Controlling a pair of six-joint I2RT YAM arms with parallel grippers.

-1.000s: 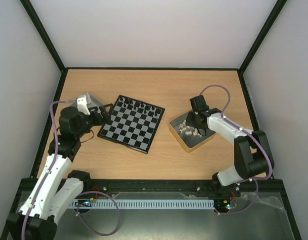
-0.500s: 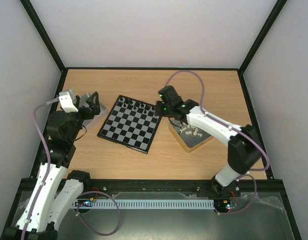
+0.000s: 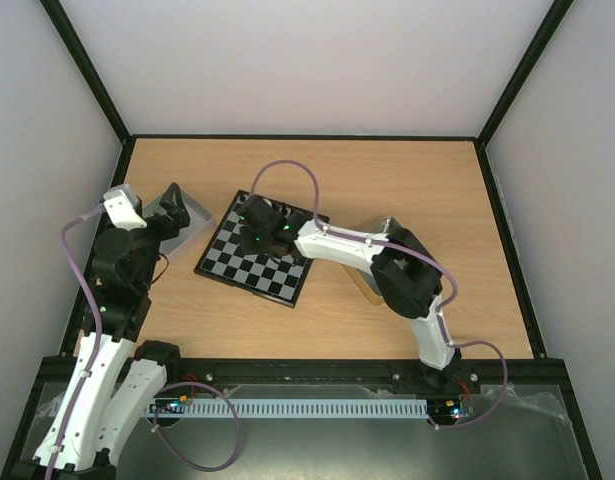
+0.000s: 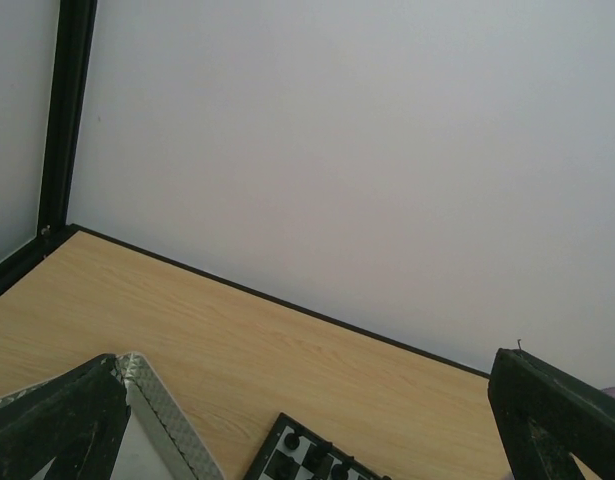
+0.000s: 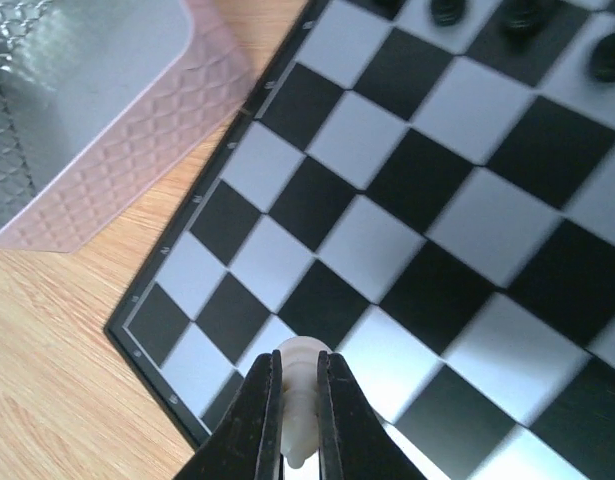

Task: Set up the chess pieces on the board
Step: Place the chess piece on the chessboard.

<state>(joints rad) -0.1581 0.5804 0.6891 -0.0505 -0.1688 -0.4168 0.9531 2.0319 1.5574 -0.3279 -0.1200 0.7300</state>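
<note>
Checks of black and light grey mark the board (image 3: 242, 265), which sits tilted, left of centre in the top view, on the wooden table (image 3: 407, 180). The right arm is stretched from the lower right across to it, and the right gripper (image 3: 255, 228) hangs over the board's upper half; its hold is too small to make out from here. At the left edge of the frame the left gripper (image 3: 171, 205) is raised over a silver tray (image 3: 197, 220), just beside the board. In the left wrist view the two dark fingers (image 4: 57, 425) stand at the bottom corners, spread wide with nothing between them. Between them at the bottom edge show the tray's rim (image 4: 172, 425) and a corner of the board with black pieces (image 4: 292, 440). In the right wrist view the fingers (image 5: 257, 420) at bottom centre are clenched on a white piece (image 5: 299, 395), whose rounded top shows between the tips. The piece hangs over squares near the board's lower left corner (image 5: 177, 330); whether it touches the board cannot be told. More black pieces (image 5: 522, 15) line the top edge.
</note>
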